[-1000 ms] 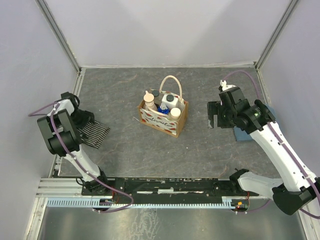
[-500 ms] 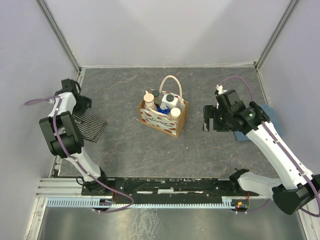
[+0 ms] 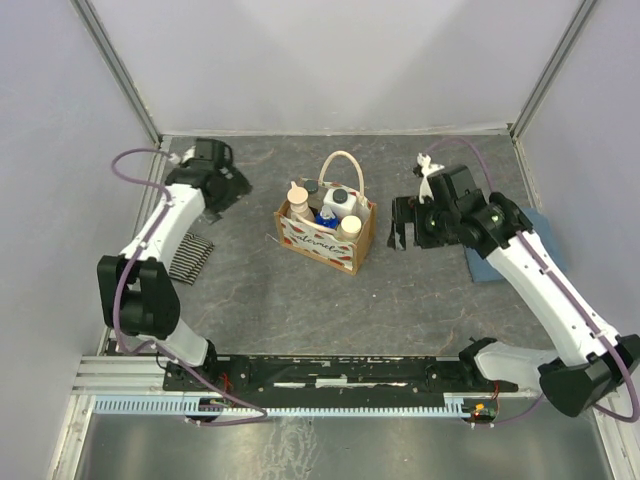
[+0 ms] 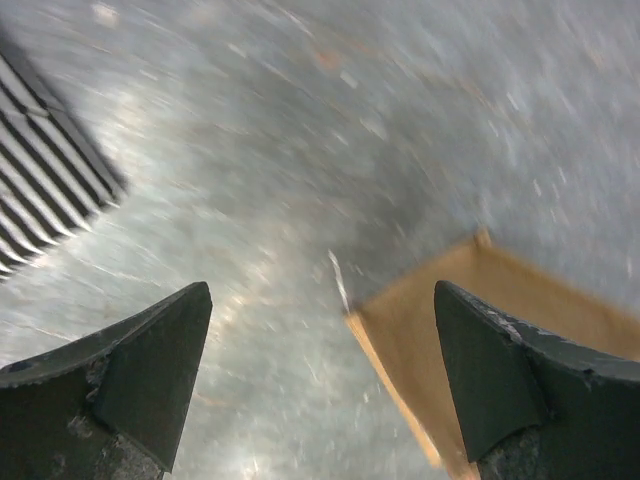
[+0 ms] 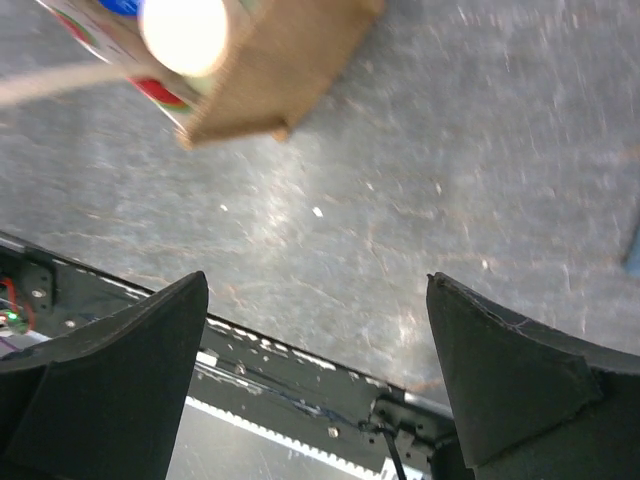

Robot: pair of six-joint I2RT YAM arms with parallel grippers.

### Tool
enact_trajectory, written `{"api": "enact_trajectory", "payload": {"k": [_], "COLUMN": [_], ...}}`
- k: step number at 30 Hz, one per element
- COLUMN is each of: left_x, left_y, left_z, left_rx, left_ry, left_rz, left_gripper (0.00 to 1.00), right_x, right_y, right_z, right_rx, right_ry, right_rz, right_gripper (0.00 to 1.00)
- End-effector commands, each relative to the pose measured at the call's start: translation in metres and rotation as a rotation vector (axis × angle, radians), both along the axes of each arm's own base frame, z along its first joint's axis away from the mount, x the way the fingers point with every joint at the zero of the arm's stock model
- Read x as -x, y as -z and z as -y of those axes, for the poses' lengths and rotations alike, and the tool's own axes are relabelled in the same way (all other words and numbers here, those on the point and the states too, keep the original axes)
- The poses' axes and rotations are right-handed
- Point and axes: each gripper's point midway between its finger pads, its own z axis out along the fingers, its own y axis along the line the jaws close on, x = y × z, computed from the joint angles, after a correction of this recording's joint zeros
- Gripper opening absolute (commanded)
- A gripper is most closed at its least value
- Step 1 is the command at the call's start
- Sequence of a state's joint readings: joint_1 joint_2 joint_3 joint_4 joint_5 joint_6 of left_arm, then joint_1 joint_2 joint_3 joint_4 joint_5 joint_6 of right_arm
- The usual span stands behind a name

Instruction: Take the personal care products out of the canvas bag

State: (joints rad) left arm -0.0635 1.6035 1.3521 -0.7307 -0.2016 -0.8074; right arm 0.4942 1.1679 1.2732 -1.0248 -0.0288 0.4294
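Note:
The canvas bag [image 3: 329, 234] stands upright mid-table with its cream handle up. Several bottles stand inside it: a tan pump bottle [image 3: 299, 203], a white bottle with a black cap [image 3: 342, 203], a blue bottle [image 3: 325, 217] and a cream-capped bottle [image 3: 349, 227]. My left gripper [image 3: 237, 186] is open and empty, left of and behind the bag; a tan corner of the bag [image 4: 480, 310] shows in the left wrist view. My right gripper [image 3: 402, 226] is open and empty, just right of the bag; the bag [image 5: 260, 70] and a cream cap [image 5: 185, 32] show at the top of the right wrist view.
A black-and-white striped cloth [image 3: 189, 257] lies at the left, also in the left wrist view [image 4: 40, 200]. A folded blue cloth [image 3: 490, 262] lies at the right, partly under my right arm. The black rail [image 3: 330, 375] runs along the near edge.
My left gripper has swung from the far left, over the striped cloth, back and right toward the bag. My right gripper has moved left, closer to the bag's right side.

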Motion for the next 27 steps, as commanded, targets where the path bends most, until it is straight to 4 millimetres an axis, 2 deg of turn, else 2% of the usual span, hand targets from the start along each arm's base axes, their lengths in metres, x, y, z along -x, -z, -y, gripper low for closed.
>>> {"api": "enact_trajectory", "payload": {"k": [1,3,6,10,15,20,23,27], "left_x": [0.009,0.016,0.030,0.047,0.059,0.067,0.070,0.070], "left_y": [-0.052,-0.058,-0.062,-0.065,-0.080,-0.096,-0.101,-0.089], "left_z": [0.061,0.078,0.093,0.098,0.110,0.151,0.180,0.206], "left_rx": [-0.015,-0.007,-0.013,-0.006,0.029,0.123,0.140,0.139], "left_ry": [0.229,0.291,0.361,0.403,0.461,0.580,0.632,0.667], "left_rz": [0.145,0.152,0.152,0.145,0.187,0.219,0.233,0.202], "left_gripper": [0.98,0.96,0.95,0.95,0.95,0.89,0.89,0.89], "right_x": [-0.045,-0.066,-0.099,-0.126,-0.129,-0.120,-0.117,-0.111], "right_y": [-0.058,-0.062,-0.058,-0.033,0.008,0.039,0.048,0.046], "right_z": [-0.041,-0.056,-0.081,-0.101,-0.122,-0.127,-0.120,-0.110], "right_rx": [-0.132,-0.142,-0.139,-0.062,0.032,0.131,0.190,0.199], "right_ry": [-0.116,-0.132,-0.172,-0.230,-0.296,-0.308,-0.288,-0.259], "right_rz": [0.178,0.179,0.175,0.119,0.049,0.015,0.011,0.022], "right_gripper": [0.97,0.95,0.88,0.84,0.80,0.79,0.79,0.80]}}
